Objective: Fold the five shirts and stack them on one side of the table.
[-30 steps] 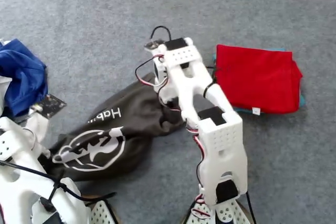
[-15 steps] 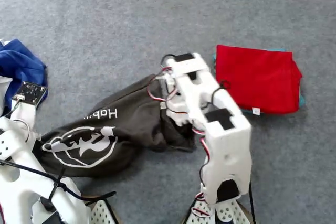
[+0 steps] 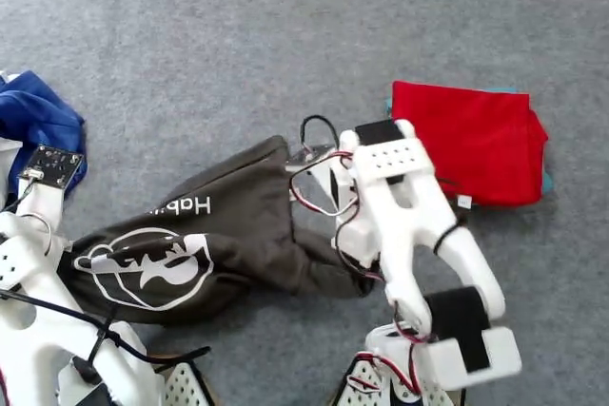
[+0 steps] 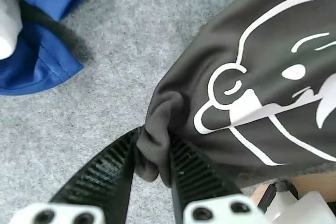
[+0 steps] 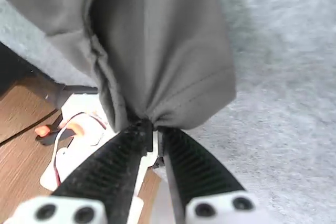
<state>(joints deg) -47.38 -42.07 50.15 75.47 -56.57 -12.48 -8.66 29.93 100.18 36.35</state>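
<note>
On the counter (image 3: pixel 190 35) the dark shirt (image 3: pixel 219 235) lies unfolded at front centre. The left gripper (image 4: pixel 153 142) has its fingers clenched on a bunched edge, and the right gripper (image 5: pixel 152 128) pinches the hem. The red shirt (image 3: pixel 466 145) sits folded at the right, hiding most of a teal shirt (image 3: pixel 546 180). A crumpled blue shirt (image 3: pixel 33 130) waits, cut off at the left edge. I cannot make out a fifth.

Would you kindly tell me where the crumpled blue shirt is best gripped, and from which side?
On the blue shirt, probably the stitched hem corner, lying low on the table toward the dark shirt. Coming down from that open side should meet one loose edge rather than the bunched folds behind it.
</note>
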